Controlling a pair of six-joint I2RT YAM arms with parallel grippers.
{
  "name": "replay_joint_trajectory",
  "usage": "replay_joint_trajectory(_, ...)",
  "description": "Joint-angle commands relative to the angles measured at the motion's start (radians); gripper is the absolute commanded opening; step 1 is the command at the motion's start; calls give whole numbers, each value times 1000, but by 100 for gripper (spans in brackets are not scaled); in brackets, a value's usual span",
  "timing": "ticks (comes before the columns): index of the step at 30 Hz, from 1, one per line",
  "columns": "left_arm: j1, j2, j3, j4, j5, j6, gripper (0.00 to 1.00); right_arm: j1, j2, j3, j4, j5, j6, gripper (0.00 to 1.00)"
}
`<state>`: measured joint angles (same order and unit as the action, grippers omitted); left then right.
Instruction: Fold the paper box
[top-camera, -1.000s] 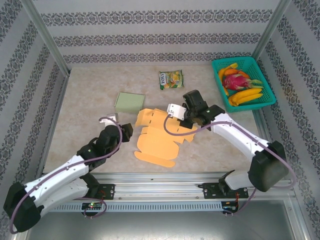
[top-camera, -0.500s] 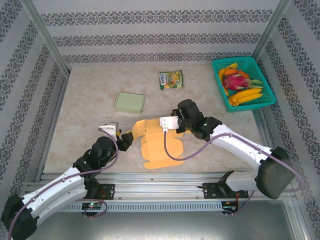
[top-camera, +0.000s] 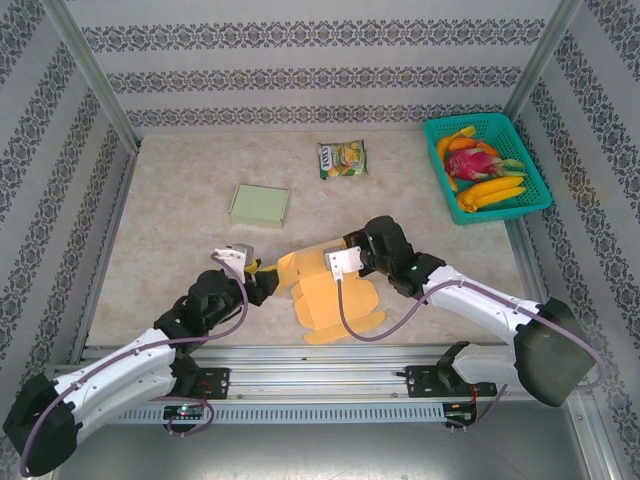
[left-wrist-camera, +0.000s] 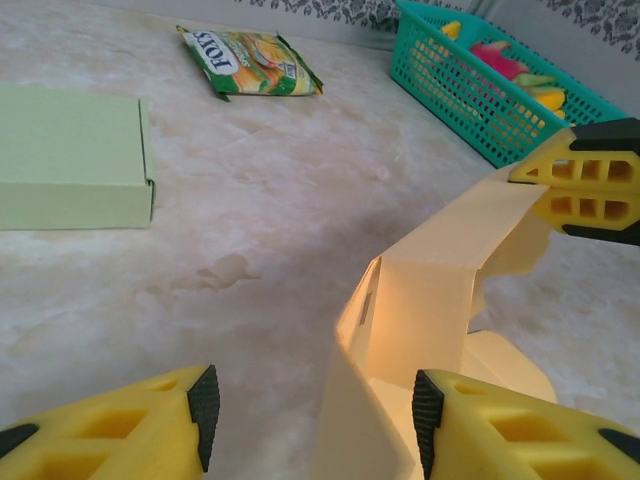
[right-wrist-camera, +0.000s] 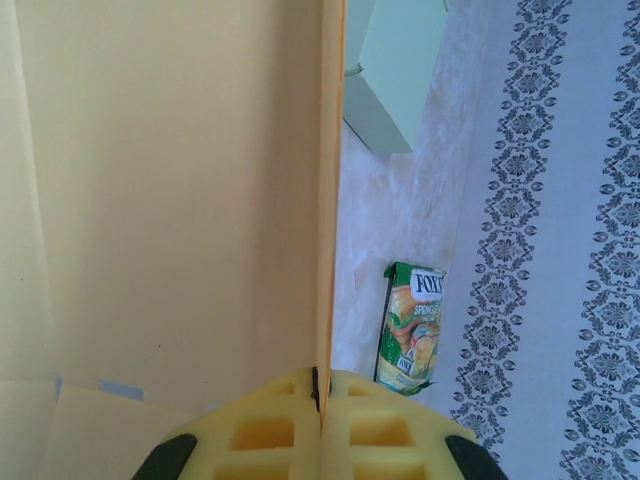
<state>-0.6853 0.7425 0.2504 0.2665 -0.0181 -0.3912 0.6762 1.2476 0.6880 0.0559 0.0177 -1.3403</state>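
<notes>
The marbled surface (top-camera: 180, 250) carries everything. The orange paper box (top-camera: 330, 295), part-folded with one panel standing upright, lies at the near middle, between the two arms. A teal basket (top-camera: 505, 212) of fruit sits far right. A flat green box (top-camera: 260, 204) lies left of centre, farther back. A packet (top-camera: 342, 159) labelled "FOX'S" lies at the far middle. The right claw (right-wrist-camera: 322, 385) is pinched together on the paper box's upright edge. The left claw (left-wrist-camera: 315, 405) stands apart, the panel's near end between its fingers, unclamped.
</notes>
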Motion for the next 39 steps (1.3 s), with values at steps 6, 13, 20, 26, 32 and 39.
replay_joint_trajectory(6, 7, 22, -41, 81, 14, 15, 52, 3, 21, -124, 334, -20, -62, 0)
replay_joint_trajectory(13, 7, -92, -22, -81, -228, -63, 52, 16, 43, -158, 514, 3, -62, 0)
replay_joint_trajectory(20, 24, -128, -33, -168, -373, -118, 51, 48, 150, -169, 660, 30, -61, 0)
replay_joint_trajectory(26, 26, -126, -40, -167, -379, -121, 51, 75, 279, -235, 834, 77, -94, 0)
replay_joint_trajectory(32, 26, -128, -60, -150, -368, -120, 51, 82, 325, -305, 831, 72, -160, 0)
replay_joint_trajectory(39, 26, -67, -105, -49, -248, -104, 51, 85, 347, -334, 828, 92, -219, 0)
